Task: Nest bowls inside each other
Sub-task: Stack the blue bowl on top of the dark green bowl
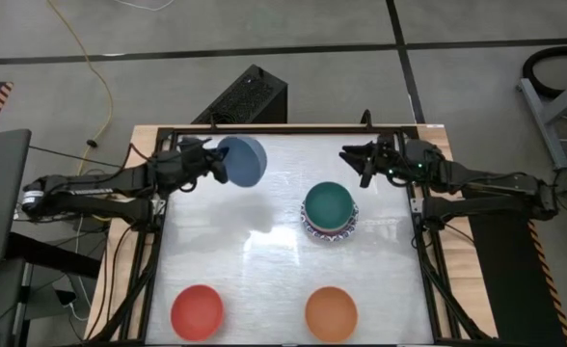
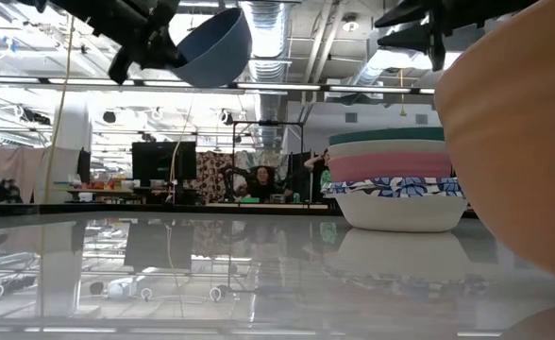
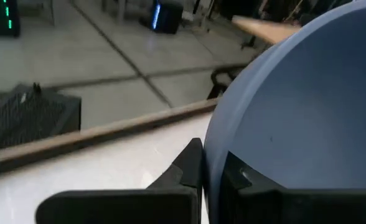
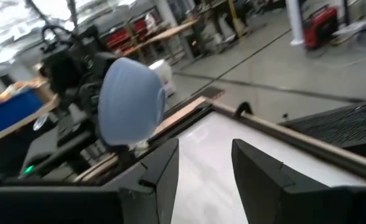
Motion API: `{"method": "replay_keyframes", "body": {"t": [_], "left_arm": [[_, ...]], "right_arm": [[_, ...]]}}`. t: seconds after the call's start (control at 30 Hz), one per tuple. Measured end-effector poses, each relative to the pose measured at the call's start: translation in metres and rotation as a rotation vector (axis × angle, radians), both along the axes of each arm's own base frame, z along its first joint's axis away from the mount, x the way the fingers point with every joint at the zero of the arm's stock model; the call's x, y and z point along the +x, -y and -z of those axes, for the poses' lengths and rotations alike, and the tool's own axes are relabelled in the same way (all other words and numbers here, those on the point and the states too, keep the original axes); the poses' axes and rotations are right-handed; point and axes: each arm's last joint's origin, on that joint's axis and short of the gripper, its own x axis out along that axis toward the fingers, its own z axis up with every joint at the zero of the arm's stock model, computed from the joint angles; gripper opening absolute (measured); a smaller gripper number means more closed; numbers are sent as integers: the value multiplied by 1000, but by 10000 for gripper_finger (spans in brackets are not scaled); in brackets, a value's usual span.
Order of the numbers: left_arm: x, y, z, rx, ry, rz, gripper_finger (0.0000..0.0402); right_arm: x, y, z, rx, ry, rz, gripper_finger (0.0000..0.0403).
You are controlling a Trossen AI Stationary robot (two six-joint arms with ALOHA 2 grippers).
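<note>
A blue bowl [image 1: 245, 161] hangs tipped on its side above the table's far left part, with my left gripper [image 1: 212, 160] shut on it; it shows high up in the low view as the blue bowl [image 2: 210, 45]. A stack of bowls [image 1: 330, 212] stands right of centre on its base: green on top, pink under it, a blue-and-white patterned one at the bottom. A red bowl [image 1: 197, 311] and an orange bowl [image 1: 331, 313] rest near the front edge. My right gripper [image 1: 357, 160] hovers open at the far right, with nothing between its fingers. My left gripper pinches the blue bowl's rim [image 3: 210, 158] between its two fingers, one finger [image 3: 189, 167] on each face of the wall. The fingers come about level from the table's left. The bowl is lifted clear and tipped, its rounded underside [image 4: 130, 99] facing the right arm.
The white tabletop [image 1: 264, 260] has bare room in its middle and left. A dark metal frame [image 1: 158, 241] runs along its edges. A black box [image 1: 247, 96] stands beyond the far edge. The orange bowl [image 2: 523, 142] fills the right of the low view.
</note>
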Motion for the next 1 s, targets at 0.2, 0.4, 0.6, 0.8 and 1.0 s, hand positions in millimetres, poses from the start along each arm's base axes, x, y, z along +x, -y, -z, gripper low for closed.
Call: {"method": "replay_keyframes", "body": {"t": [0.2,0.4,0.6,0.8,1.0], "left_arm": [[11,-6,-3,95,2,-31,0],[29,-10,-3,203,-4,9,0],[45,-11,1,269,-3,120,0],[52,-14,-3,378,37,247,0],[55,-28,-16,374,-71,-98,0]], "right_arm": [[10,4,-1,-72,17,47,168],[27,8,4,-88,20,51,168],[41,15,13,-80,-21,61,168],[45,16,-16,-222,-18,71,168],[40,17,-43,-290,-50,206,168]]}}
